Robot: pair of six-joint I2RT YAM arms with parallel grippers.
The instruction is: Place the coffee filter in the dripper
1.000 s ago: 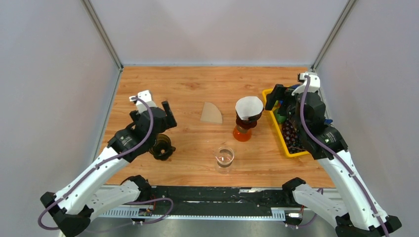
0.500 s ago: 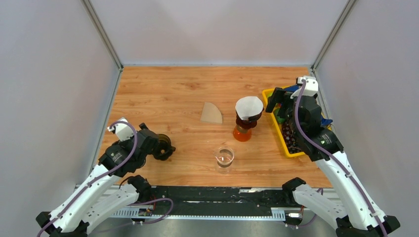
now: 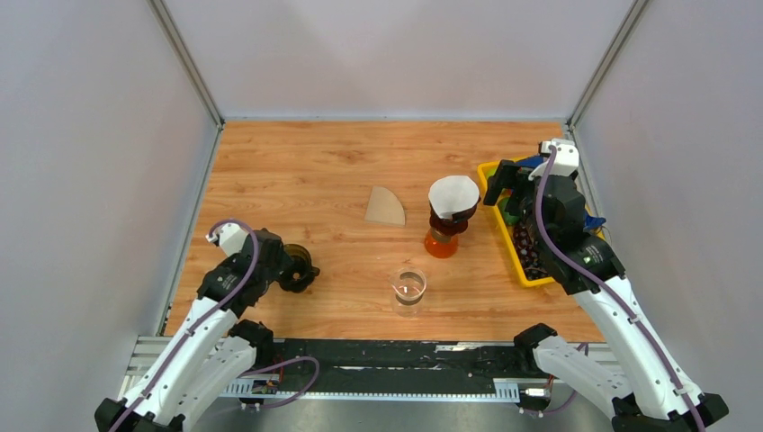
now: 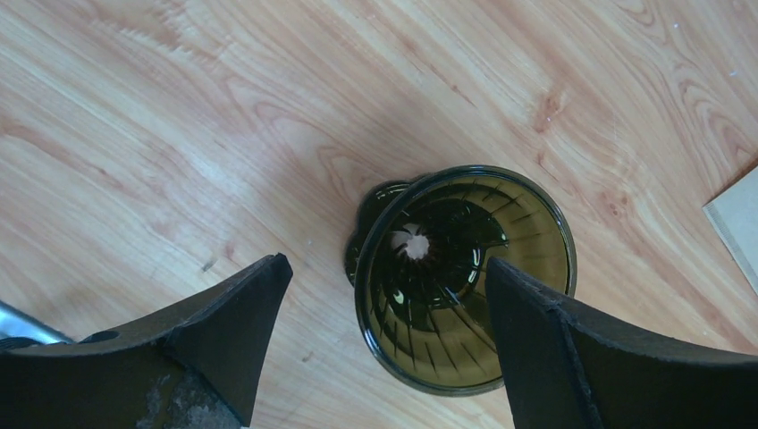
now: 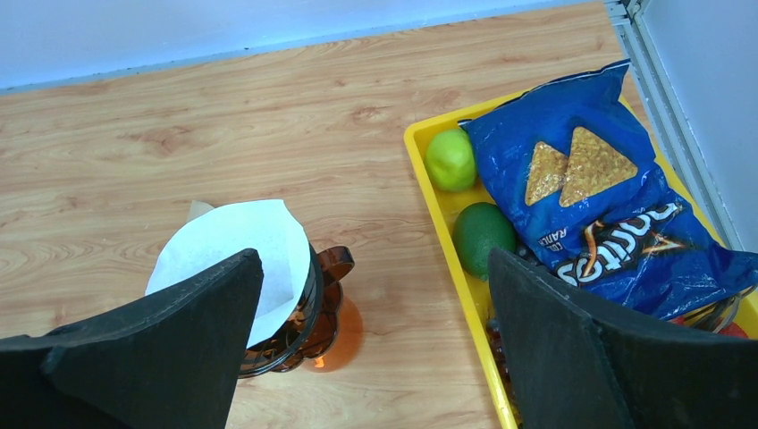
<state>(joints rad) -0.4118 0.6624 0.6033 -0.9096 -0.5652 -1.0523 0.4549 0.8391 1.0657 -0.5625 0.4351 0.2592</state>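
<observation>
- White paper coffee filter [image 5: 234, 243] sits cone-shaped in the amber glass dripper [image 5: 313, 299]; right gripper [image 5: 373, 259] is spread wide.
- Left gripper [image 4: 389, 266] is spread wide, flanking the dark ribbed dripper [image 4: 465, 277].
- The right wrist and top external views show the glossy chip bag [image 5: 599, 197] in the yellow tray [image 5: 429, 192].

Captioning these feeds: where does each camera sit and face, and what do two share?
Top external: above, behind the bases, facing down on the table; left arm and right arm show.
Left wrist: on the left arm, looking into the dark dripper; its fingers show.
Right wrist: on the right arm, looking at the white filter; its fingers show.
Shared: top and left wrist, the dripper.
</observation>
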